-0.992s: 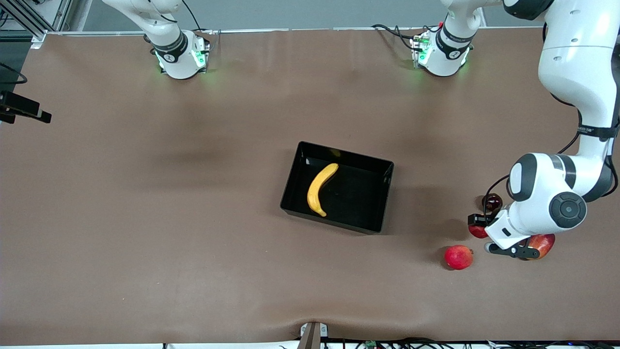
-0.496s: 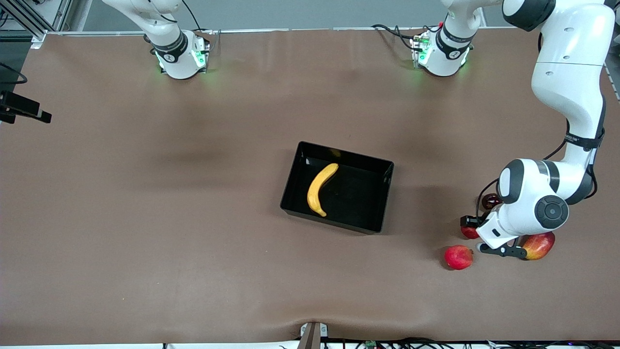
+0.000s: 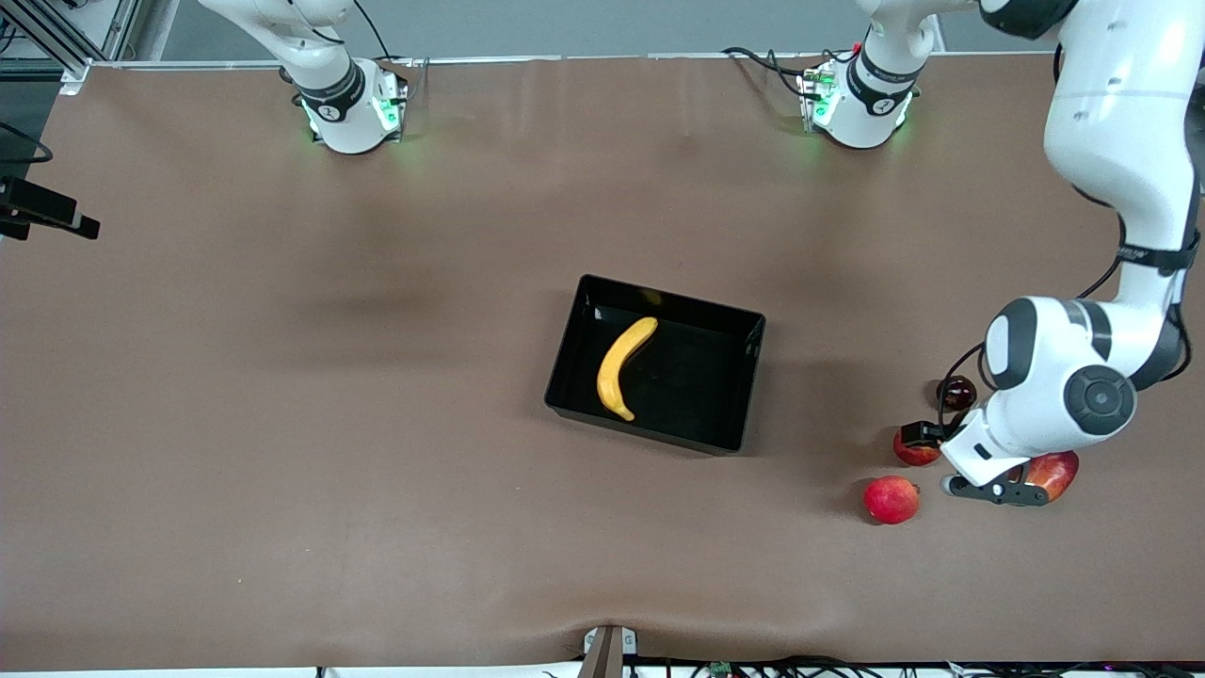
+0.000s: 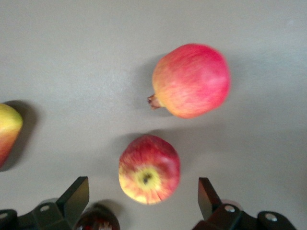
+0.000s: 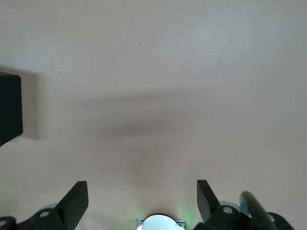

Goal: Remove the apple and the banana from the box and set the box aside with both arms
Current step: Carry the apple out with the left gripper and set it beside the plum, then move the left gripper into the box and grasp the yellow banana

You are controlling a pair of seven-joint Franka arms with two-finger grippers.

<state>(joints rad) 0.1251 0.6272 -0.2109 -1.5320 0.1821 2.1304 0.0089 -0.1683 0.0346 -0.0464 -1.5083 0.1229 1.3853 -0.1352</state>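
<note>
On the surface, the apple (image 4: pixel 149 169) sits free under the spread left gripper (image 4: pixel 144 201). Right gripper (image 5: pixel 142 201) waits, spread too; next, the banana (image 3: pixel 623 366), light but slick, is best pinched mid-curve.

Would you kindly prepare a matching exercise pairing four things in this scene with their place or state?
Things:
1. banana
2. apple
3. left gripper
4. box

Places or states:
A. open, above the apple
B. lying inside the box
C. mid-table, holding one fruit
D. on the table beside a pink-red round fruit

Pairs: 1-B, 2-D, 3-A, 4-C
</note>
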